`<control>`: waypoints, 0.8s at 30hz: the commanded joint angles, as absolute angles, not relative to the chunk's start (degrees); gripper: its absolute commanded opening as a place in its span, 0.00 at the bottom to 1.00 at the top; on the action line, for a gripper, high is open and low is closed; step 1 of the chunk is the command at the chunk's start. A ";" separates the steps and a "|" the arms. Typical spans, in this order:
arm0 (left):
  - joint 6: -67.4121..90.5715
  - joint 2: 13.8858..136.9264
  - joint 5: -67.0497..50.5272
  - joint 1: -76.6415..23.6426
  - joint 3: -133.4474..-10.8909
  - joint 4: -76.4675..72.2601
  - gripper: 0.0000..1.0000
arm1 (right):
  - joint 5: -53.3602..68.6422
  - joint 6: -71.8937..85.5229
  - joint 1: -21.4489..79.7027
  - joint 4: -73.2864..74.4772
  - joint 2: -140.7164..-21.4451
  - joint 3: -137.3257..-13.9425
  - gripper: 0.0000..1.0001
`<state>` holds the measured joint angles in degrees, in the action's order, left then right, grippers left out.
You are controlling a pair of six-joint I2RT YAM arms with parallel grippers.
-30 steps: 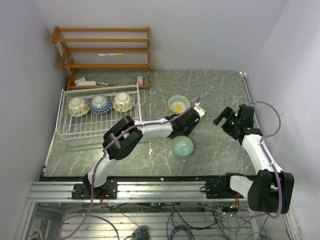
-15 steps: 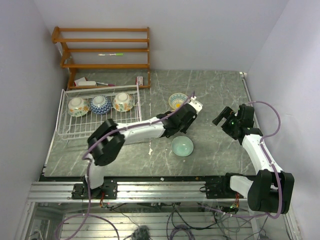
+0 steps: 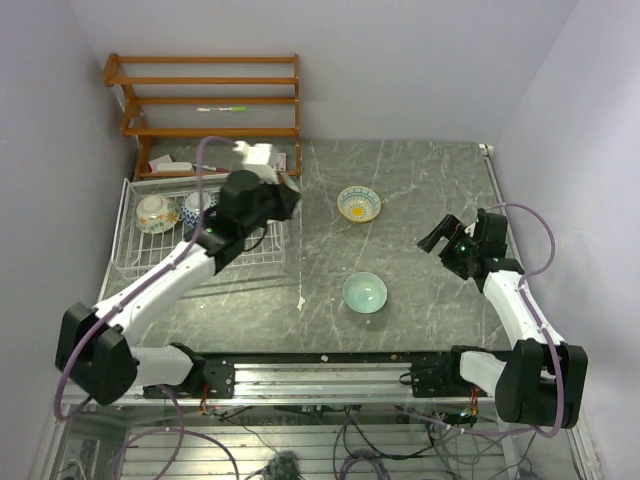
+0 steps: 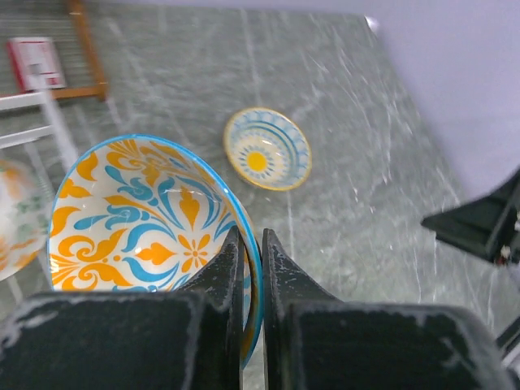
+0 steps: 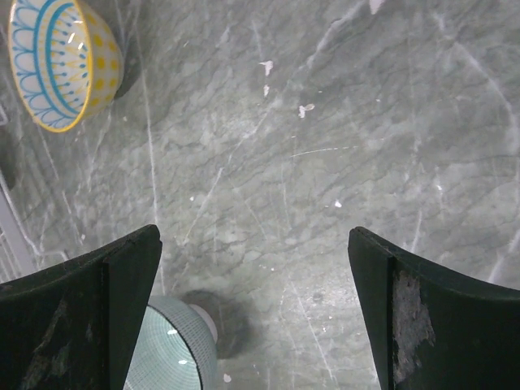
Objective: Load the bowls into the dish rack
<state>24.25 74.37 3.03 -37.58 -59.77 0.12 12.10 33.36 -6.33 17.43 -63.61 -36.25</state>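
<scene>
Left gripper [image 4: 253, 244] pinches orange-blue bowl [image 4: 138, 215] rim, arm extended over dish rack [image 3: 150, 262] (right gripper [image 5: 253, 252] spread, hovering).

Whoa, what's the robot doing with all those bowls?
It is loading bowls into the white dish rack. The left gripper pinches an orange-and-blue bowl by its rim, near the rack. Three bowls show inside already. A yellow-and-blue bowl and a teal bowl sit on the table. The right gripper hangs open and empty.

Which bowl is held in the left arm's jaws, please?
The orange-and-blue floral bowl, pinched at its rim; the yellow-centred bowl and plain teal bowl sit free on the table.
</scene>
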 commanded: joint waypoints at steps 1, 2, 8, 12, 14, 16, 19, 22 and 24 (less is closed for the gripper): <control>32.69 67.39 -5.63 -29.63 -54.79 -9.75 0.07 | 16.71 32.39 -6.67 15.24 -62.45 -35.52 1.00; 33.72 66.03 -7.25 -27.74 -53.37 -10.80 0.07 | 16.95 32.35 -6.65 15.13 -62.42 -35.50 1.00; 43.04 66.52 -18.64 -15.95 -46.04 -19.57 0.07 | 17.75 32.42 -6.68 15.20 -61.67 -35.05 1.00; 50.75 69.33 -25.17 -9.36 -40.29 -30.30 0.07 | 17.64 32.19 -6.71 15.35 -61.48 -34.74 1.00; 52.07 70.68 -26.75 -7.68 -39.25 -32.55 0.07 | 17.50 32.04 -6.68 15.46 -61.44 -34.69 1.00; 52.47 71.73 -27.72 -6.82 -38.87 -33.21 0.07 | 17.22 31.92 -6.69 15.62 -61.47 -34.72 1.00; 52.49 73.27 -29.24 -6.68 -38.87 -32.45 0.07 | 17.08 32.12 -6.68 15.32 -61.48 -34.57 1.00; 53.49 74.85 -30.15 -6.55 -37.10 -33.83 0.07 | 17.12 32.41 -6.69 14.76 -61.83 -34.05 1.00; 54.74 75.76 -30.76 -6.39 -35.57 -35.70 0.07 | 17.22 32.50 -6.69 14.44 -62.10 -33.80 1.00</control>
